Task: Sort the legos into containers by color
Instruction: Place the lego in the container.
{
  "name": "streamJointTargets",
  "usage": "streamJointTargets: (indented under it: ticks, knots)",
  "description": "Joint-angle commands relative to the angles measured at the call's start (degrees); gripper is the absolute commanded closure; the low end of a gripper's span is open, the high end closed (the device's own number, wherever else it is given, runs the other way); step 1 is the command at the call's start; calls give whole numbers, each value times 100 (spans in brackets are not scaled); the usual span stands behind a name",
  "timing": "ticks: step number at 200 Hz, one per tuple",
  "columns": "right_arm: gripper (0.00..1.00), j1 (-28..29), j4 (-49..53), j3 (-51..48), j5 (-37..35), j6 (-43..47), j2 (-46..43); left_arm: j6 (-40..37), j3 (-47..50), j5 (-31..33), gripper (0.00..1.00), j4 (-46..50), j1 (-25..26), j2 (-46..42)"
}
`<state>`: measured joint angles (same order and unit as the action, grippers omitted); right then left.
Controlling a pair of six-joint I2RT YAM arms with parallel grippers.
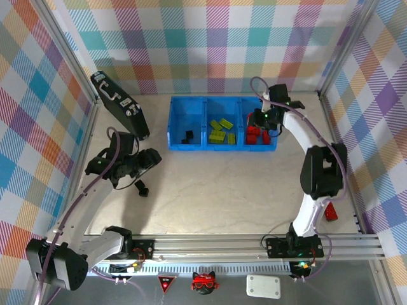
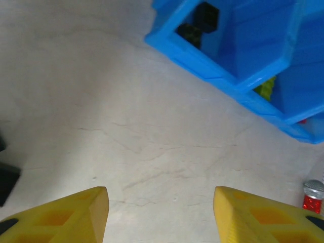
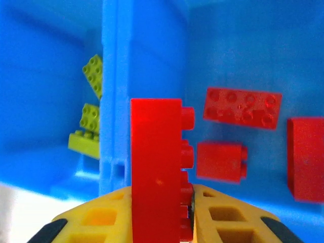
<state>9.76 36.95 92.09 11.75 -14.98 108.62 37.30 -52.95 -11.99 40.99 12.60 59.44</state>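
Blue tray [image 1: 222, 147] has three compartments: the left holds two black bricks [image 1: 188, 136], the middle four lime bricks [image 1: 221, 131], the right three red bricks [image 3: 240, 107]. Right gripper [image 3: 162, 215] clamps a fourth red brick [image 3: 156, 162] over the right compartment. Left gripper [image 2: 159, 215] is partly open and empty, beside loose black bricks [image 1: 140, 187], apparently two, on the table [image 1: 222, 197].

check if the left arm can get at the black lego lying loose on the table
Probably yes. The black lego lies on bare table close to the left tool, which is open and empty, and nothing stands between them. The tool points toward the blue tray, so it would have to swing back.
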Motion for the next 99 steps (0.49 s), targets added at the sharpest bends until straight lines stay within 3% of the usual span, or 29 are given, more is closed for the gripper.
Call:
streamJointTargets:
  ticks: [1,99]
  knots:
    - [73,3,345,678,-118,252,588,-284,124,-180,43,388,-210,-157]
    - [71,-111,673,2413,47,365,2437,-486,241,8,43,682,-468,-147]
